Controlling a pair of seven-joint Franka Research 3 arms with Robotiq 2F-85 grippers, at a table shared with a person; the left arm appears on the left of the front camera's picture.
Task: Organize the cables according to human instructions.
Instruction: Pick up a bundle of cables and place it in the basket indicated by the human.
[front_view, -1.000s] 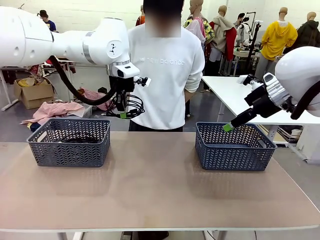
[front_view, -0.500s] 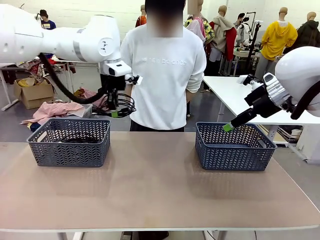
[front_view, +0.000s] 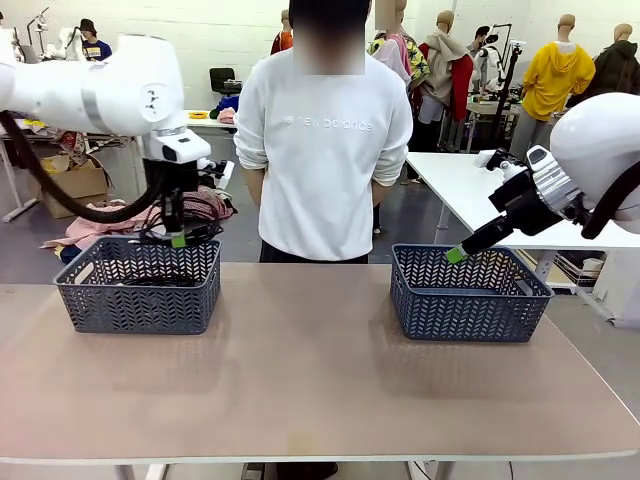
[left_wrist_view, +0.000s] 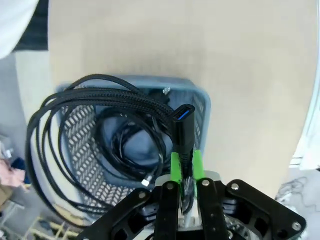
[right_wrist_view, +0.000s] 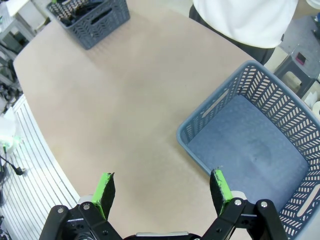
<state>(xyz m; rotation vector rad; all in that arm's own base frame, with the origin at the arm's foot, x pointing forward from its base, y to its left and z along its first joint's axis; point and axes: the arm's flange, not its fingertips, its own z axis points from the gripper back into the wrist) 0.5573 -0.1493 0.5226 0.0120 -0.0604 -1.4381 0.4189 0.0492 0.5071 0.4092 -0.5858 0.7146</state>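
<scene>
- Spreading across the near foreground is a bare tan tabletop (front_view: 300, 390), with nothing lying on it between two grey-blue baskets.
- Right basket (front_view: 468, 293) sits on the robot's right side; the right wrist view shows its floor bare.
- Right pincer (right_wrist_view: 162, 192) hovers above that basket's near corner, its jaws spread wide with nothing between them.
- Left basket (front_view: 140, 283) sits on the robot's left side and already holds dark coiled cables (left_wrist_view: 127, 155); how many is hard to tell.
- Left pincer (front_view: 178, 239) hangs just above the left basket, clamped tight on a black braided cable (left_wrist_view: 90, 107) near its plug, the coil dangling over the basket.
- Judging by this, sorting is well along: this cable is not yet released.
- A person (front_view: 325, 140) in a white top stands at the far edge.
</scene>
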